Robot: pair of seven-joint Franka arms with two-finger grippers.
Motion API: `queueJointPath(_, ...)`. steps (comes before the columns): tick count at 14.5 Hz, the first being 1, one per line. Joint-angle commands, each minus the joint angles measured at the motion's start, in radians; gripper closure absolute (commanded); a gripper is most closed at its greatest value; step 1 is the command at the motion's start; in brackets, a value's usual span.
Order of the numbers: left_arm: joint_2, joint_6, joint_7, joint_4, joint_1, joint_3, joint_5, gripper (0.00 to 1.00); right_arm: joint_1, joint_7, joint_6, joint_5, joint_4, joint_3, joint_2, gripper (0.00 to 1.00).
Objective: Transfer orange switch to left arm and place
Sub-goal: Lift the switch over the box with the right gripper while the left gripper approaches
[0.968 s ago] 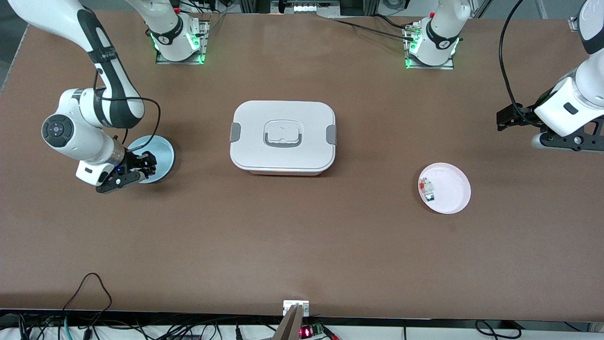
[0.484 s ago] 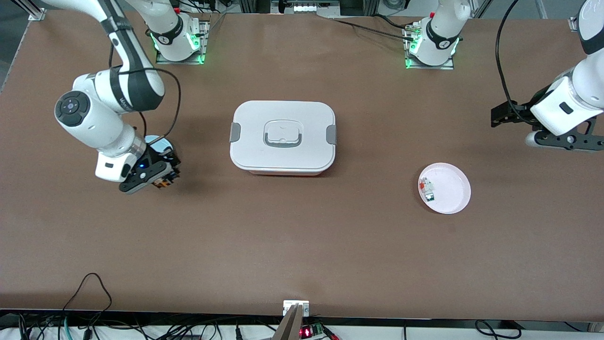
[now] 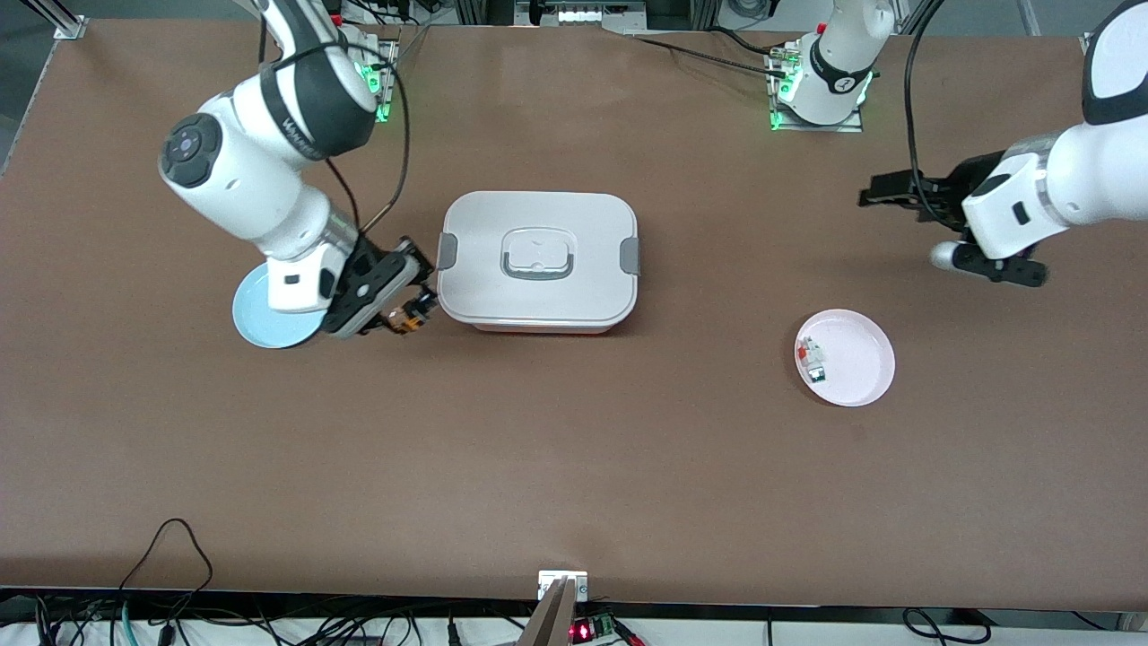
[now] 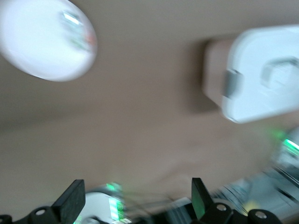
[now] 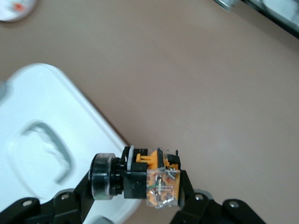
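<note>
My right gripper (image 3: pixel 405 314) is shut on the orange switch (image 3: pixel 413 317), a small black cylinder with an orange and clear end. It is held over the table between the blue plate (image 3: pixel 260 325) and the box (image 3: pixel 538 260), close to the box's grey latch. In the right wrist view the switch (image 5: pixel 147 179) sits crosswise between the fingers, with the box lid (image 5: pixel 42 140) to the left. My left gripper (image 3: pixel 883 197) is open and empty, over the table at the left arm's end. Its fingers (image 4: pixel 70 205) stand wide apart in the left wrist view, which also shows the box (image 4: pixel 261 70).
A pink plate (image 3: pixel 845 357) holding a small white, red and green part (image 3: pixel 812 359) lies nearer the front camera, below my left gripper. It also shows in the left wrist view (image 4: pixel 44 39). The blue plate is bare.
My right gripper has lifted off the blue plate with the switch and moved toward the box. My left arm has swung in toward the middle of the table.
</note>
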Motion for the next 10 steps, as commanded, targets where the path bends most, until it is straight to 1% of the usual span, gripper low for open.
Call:
queueJointPath(1,0.055,-0.048,0.007,0.000,0.005,0.001,-0.151,0.00,0.085,-0.051,-0.021,0.104,0.018,-0.010,-0.044,0.92)
queueJointPath(3,0.099,-0.048,0.008,0.001,0.004,0.000,-0.255,0.00,0.144,-0.057,-0.018,0.165,0.020,-0.010,-0.051,0.92)
queueJointPath(6,0.118,-0.030,0.010,-0.029,0.001,-0.002,-0.482,0.00,0.210,-0.104,-0.006,0.259,0.054,-0.013,-0.050,0.93)
queueJointPath(7,0.122,0.005,0.010,-0.055,-0.005,-0.002,-0.563,0.00,0.230,-0.124,0.012,0.290,0.061,-0.012,-0.050,0.94)
queueJointPath(9,0.121,0.112,0.010,-0.147,-0.010,-0.005,-0.739,0.00,0.273,-0.144,0.063,0.325,0.061,-0.012,-0.048,0.94)
queueJointPath(10,0.121,0.136,0.011,-0.178,-0.010,-0.005,-0.824,0.00,0.296,-0.144,0.084,0.346,0.061,-0.012,-0.048,0.94)
